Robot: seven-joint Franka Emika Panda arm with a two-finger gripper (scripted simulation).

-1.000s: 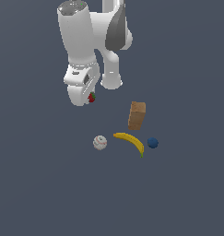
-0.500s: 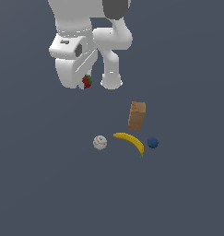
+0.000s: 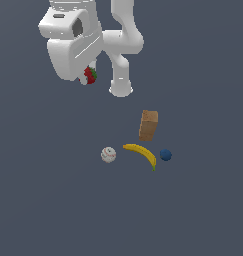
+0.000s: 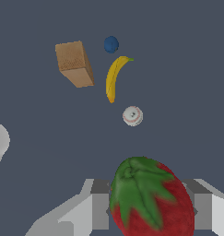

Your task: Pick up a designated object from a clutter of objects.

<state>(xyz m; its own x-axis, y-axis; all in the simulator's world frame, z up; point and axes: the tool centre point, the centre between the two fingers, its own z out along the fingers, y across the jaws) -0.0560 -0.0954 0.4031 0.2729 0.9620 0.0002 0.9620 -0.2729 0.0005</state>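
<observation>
The end effector (image 4: 150, 209) is clamped on the strawberry (image 3: 89, 75), holding it high above the surface (image 3: 53, 200). Below lie the baseball (image 3: 108, 154), banana (image 3: 141, 154) and blue ball (image 3: 166, 155), with the brown box (image 3: 148, 125) standing behind the banana.

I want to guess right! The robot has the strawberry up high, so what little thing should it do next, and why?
Probably just hold still and keep squeezing. The strawberry sits between the fingers, lifted well above the baseball, banana and box, so the pick looks done.
</observation>
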